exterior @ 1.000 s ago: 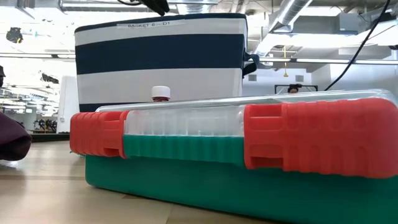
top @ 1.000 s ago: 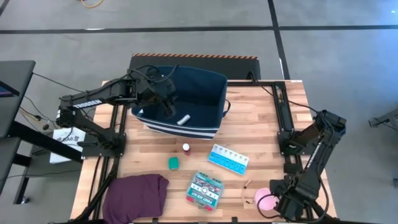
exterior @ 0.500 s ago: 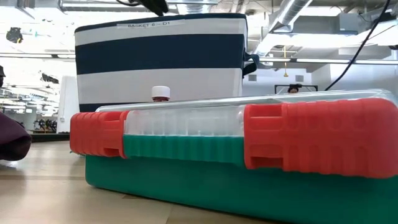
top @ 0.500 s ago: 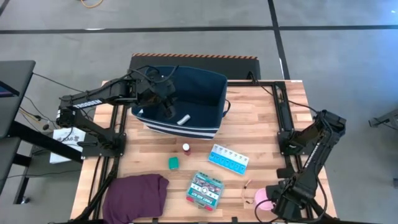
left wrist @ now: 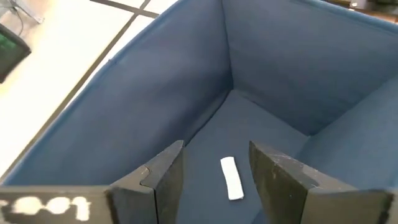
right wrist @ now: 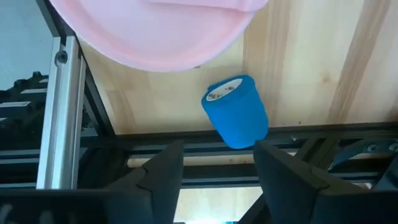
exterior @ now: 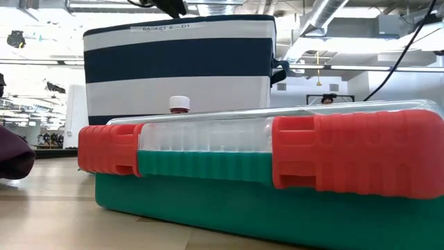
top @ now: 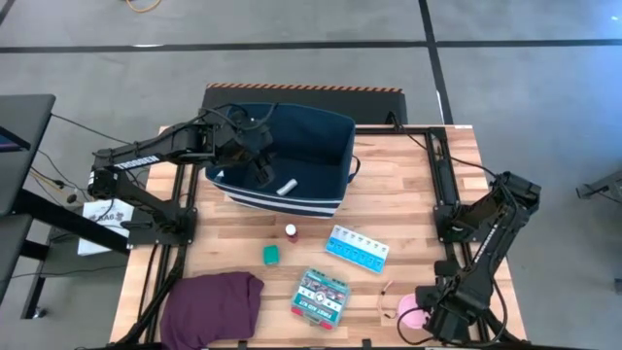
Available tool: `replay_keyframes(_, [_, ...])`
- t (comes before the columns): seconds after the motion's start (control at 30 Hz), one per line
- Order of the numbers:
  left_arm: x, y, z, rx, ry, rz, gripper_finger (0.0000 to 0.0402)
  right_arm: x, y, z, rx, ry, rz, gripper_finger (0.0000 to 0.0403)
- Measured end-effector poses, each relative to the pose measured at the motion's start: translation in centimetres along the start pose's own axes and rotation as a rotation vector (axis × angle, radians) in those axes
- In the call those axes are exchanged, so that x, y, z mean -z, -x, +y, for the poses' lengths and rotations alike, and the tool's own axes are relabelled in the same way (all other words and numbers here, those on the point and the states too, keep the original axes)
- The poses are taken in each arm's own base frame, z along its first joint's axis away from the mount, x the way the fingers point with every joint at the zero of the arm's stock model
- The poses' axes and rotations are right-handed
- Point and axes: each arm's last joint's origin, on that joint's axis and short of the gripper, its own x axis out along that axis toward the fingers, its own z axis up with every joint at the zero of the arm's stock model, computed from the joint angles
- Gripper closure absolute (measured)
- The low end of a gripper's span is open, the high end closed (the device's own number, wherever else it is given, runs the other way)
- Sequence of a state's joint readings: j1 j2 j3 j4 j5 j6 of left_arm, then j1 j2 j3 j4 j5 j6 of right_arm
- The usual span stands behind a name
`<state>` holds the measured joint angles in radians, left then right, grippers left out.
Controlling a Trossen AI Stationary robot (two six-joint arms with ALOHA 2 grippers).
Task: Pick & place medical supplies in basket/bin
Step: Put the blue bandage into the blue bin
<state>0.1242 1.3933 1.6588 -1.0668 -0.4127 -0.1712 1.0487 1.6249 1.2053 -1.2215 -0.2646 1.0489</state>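
Grey concrete floor (top: 525, 87); exposed ceiling ducts (exterior: 340, 14) overhead.

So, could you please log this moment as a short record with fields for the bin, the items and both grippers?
bin: navy striped bin at the table's far side
in bin: white tube lying on its floor
still on table: white-capped vial, green block, pill organizer, green-white box, pink tape roll, blue roll
other: purple cloth at the near left corner
left gripper: open, empty, inside the bin above the tube
right gripper: open, empty, at the near right table edge by the blue roll
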Motion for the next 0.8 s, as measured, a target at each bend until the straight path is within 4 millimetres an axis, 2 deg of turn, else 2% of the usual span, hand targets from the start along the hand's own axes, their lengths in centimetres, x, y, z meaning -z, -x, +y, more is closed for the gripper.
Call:
replay_keyframes(0.17, [0.0, 0.0, -0.1, 0.038, 0.002, 0.005, 0.0232, -0.1, -0.7, 0.5, 0.007, -0.018, 0.003, 0.0185])
replay_keyframes(0.23, [0.0, 0.0, -0.1, 0.043, 0.002, 0.007, 0.0232, -0.2, -1.6, 1.1, 0.020, 0.014, 0.014, 0.0181])
replay_keyframes(0.33, [0.0, 0.0, -0.1, 0.042, 0.002, 0.006, 0.0232, -0.4, -3.4, 1.9, 0.043, 0.158, 0.063, 0.0179])
replay_keyframes(0.53, [0.0, 0.0, -0.1, 0.042, 0.001, 0.006, 0.0232, -1.2, -6.1, 1.5, 0.199, 0.244, 0.193, 0.0178])
replay_keyframes(0.8, [0.0, 0.0, -0.1, 0.042, 0.004, 0.006, 0.0232, -2.0, -6.8, 2.1, 0.161, 0.298, 0.173, 0.0178])
